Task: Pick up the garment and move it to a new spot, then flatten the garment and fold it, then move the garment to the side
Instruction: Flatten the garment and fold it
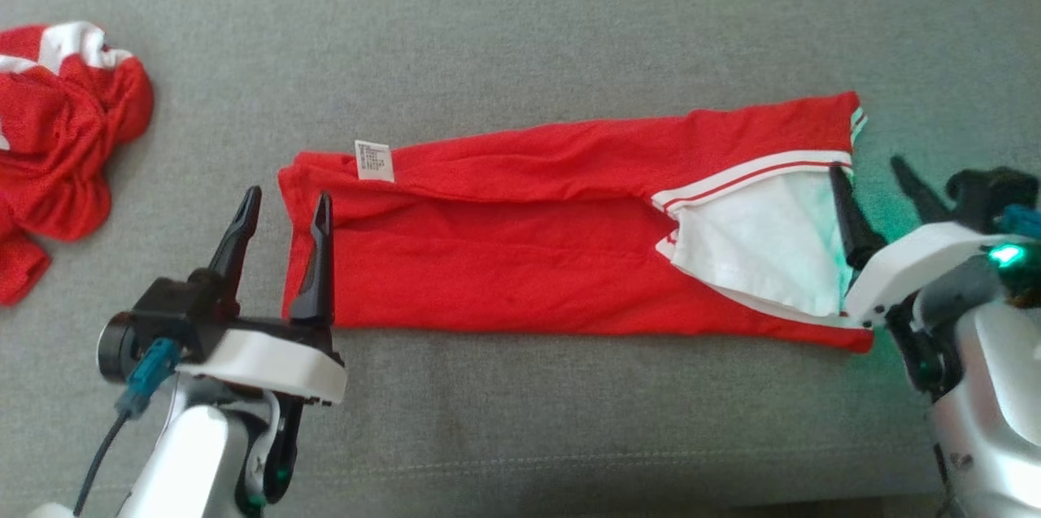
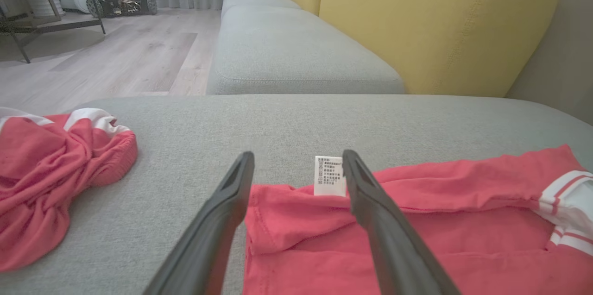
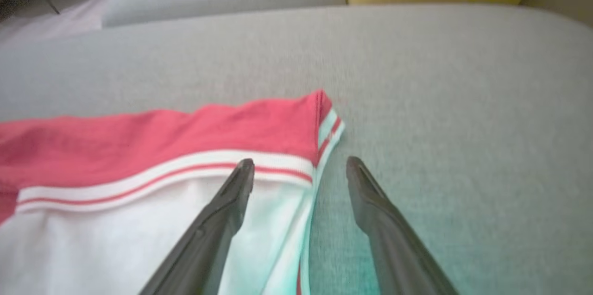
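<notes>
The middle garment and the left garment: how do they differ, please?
The middle garment lies flat in a long strip; the left garment sits crumpled. The left gripper frames the middle garment's edge; the left garment lies clear of it. Both are red with white trim.

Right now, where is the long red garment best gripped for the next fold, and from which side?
Probably grip the red garment at its two short ends, since it lies flat as a long strip. Come in from outside each end, low along the cushion; the open left claw and open right claw straddle those edges.
</notes>
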{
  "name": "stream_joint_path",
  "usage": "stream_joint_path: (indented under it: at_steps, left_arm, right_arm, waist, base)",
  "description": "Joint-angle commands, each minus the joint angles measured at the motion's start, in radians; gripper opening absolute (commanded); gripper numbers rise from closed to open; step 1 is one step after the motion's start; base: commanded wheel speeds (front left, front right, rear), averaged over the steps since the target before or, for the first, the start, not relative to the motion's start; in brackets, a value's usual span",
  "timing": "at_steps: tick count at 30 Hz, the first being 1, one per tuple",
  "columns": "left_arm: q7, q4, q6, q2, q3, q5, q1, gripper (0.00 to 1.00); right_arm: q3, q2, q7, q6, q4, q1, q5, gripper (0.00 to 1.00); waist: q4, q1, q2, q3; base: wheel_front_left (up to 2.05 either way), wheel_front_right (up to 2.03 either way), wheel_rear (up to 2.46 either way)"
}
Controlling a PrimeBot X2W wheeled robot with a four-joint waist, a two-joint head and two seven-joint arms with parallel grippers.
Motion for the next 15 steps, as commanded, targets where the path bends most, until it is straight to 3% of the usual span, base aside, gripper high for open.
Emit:
stream_joint_path:
  at_steps: [1,5,12,13,15]
  left_arm:
    - [-0.012,-0.022,-0.004,0.01,0.032,0.0,-0.045,1.0]
    - [-0.022,-0.006,-0.006,0.004,0.029,0.0,-0.061,1.0]
    - [-0.033,0.013,-0.01,0.003,0.032,-0.003,-0.081,1.0]
    - [-0.035,0.015,-0.01,0.003,0.033,-0.003,-0.082,1.0]
    - [-0.037,0.018,-0.009,0.002,0.033,-0.003,-0.084,1.0]
  right_arm:
    - [0.022,-0.01,0.006,-0.001,-0.011,-0.021,0.012,1.0]
    - [0.022,0.004,0.075,-0.001,0.062,-0.025,0.032,1.0]
    - [0.061,0.013,0.151,-0.001,0.073,-0.02,0.088,1.0]
    - [0.067,0.012,0.158,-0.001,0.068,-0.017,0.095,0.75]
    - [0.076,0.012,0.161,-0.001,0.057,-0.009,0.105,0.0]
  waist:
    - [0.007,0.0,0.0,0.016]
    - [0.007,0.0,0.0,0.034]
    - [0.009,0.0,0.0,0.051]
    - [0.009,0.0,0.0,0.051]
    - [0.008,0.0,0.0,0.052]
  base:
    - [0.0,0.0,0.0]
    - [0.0,0.0,0.0]
    - [0.0,0.0,0.0]
    - [0.0,0.0,0.0]
    - [0.0,0.0,0.0]
